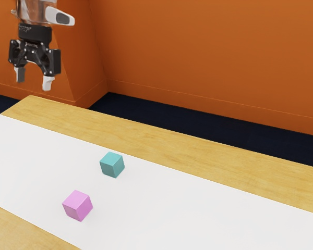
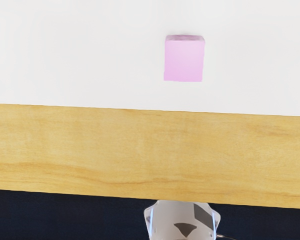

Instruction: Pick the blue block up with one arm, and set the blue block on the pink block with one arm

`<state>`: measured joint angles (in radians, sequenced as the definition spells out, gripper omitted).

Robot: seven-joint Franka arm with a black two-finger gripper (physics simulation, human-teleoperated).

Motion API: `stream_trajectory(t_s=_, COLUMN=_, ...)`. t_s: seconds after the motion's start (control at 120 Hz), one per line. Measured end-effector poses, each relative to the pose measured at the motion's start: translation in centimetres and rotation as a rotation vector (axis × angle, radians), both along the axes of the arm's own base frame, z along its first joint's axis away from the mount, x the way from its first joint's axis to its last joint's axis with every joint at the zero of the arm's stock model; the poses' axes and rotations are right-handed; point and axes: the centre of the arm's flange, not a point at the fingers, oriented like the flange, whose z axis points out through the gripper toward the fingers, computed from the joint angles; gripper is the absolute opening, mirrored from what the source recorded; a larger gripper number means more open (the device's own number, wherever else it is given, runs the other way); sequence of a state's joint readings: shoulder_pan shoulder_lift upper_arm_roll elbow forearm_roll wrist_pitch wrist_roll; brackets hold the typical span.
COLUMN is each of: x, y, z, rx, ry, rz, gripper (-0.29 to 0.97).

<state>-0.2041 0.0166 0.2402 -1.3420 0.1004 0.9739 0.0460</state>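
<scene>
my pincer [image 1: 33, 79]: spread open. It holds nothing and touches nothing. It hangs high up at the exterior view's left, in front of the orange wall [image 1: 208, 47].
blue block [image 1: 112, 164]: sits on the white mat [image 1: 198, 208], well apart from my pincer.
pink block [image 1: 77, 205]: on the same mat, near the blue block but not touching it.
mat: lies along the wooden table [image 1: 224, 156].
wrist view: the pink block [image 2: 184, 58] sits on the mat, past a strip of wood.
</scene>
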Motion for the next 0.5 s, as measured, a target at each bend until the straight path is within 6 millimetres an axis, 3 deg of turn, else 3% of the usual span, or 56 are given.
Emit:
stream_trajectory(t_s=0.183, x=2.0, y=4.1, z=1.2, rx=0.002, ry=-0.193, rz=0.041, gripper=0.68)
stream_trajectory(t_s=0.308, x=-0.4, y=7.0, z=7.3, rx=0.02, ry=-0.375, rz=0.077, gripper=0.68)
stream_trajectory(t_s=0.35, x=-0.8, y=7.6, z=8.4, rx=0.024, ry=-0.41, rz=0.087, gripper=0.68)
stream_trajectory(t_s=0.5, x=1.7, y=6.2, z=5.5, rx=0.019, ry=-0.37, rz=0.047, gripper=0.68)
